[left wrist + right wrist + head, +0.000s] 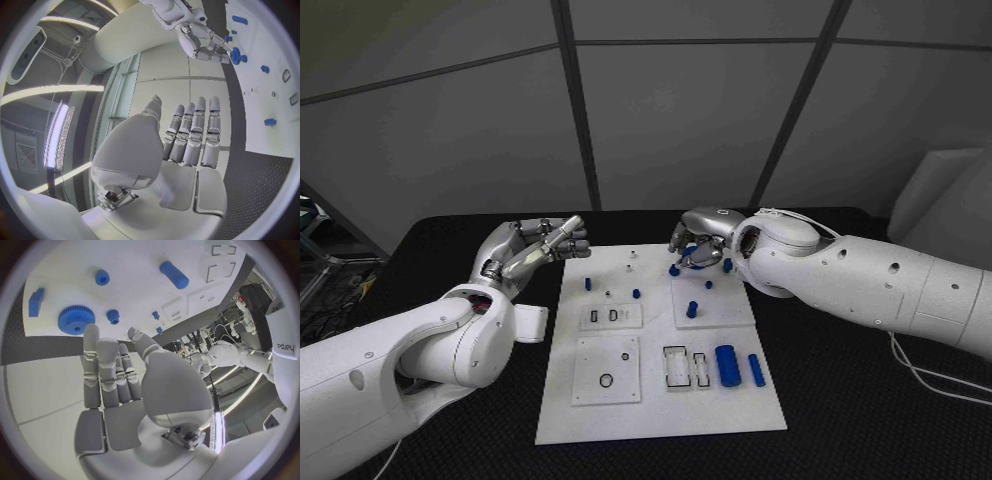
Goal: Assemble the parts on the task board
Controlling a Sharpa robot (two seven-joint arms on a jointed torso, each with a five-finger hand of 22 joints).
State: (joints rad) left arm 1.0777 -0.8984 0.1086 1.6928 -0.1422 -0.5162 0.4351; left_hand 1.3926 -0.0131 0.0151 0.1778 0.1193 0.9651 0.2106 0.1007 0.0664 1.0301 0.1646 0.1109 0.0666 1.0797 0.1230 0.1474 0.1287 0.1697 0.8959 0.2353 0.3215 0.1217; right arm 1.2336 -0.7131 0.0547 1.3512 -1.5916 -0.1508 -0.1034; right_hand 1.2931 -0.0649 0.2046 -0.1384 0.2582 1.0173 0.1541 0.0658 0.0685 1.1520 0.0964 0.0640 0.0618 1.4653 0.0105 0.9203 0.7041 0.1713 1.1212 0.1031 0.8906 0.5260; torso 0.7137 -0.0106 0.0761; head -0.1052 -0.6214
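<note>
Right hand (700, 240) hovers over the far end of the task board (661, 410), fingers apart and roughly straight, holding nothing that we can see. In the right wrist view the fingertips (91, 332) end just beside a large blue gear (76, 320); whether they touch it we cannot tell. A smaller blue gear (113, 316) sits just beside the neighbouring fingertips, and a short blue round peg (102, 277) and a flat blue block (35, 302) lie further out beyond the fingertips.

Left hand (531, 250) is raised off the board's left far corner, fingers extended side by side, palm bare, gripping nothing. It sits well apart from the gears; the right hand is clearly nearer.

We judge the coming move turns on the large gear: it lies flat on the board just ahead of the right fingertips, so its axis stands upright to the board and the fingers must close round its toothed rim from above.

Other parts: a blue cylinder (727, 359) and a thinner blue bar (756, 369) lie at the board's near right, well behind the right fingers, long axes running along the board's length. Small blue pegs (636, 294) stand mid-board between the two hands.

Open room: bare board lies around the gear on most sides, though the small gear crowds one flank. Black worktop (877, 400) lies open on the right of the board.
</note>
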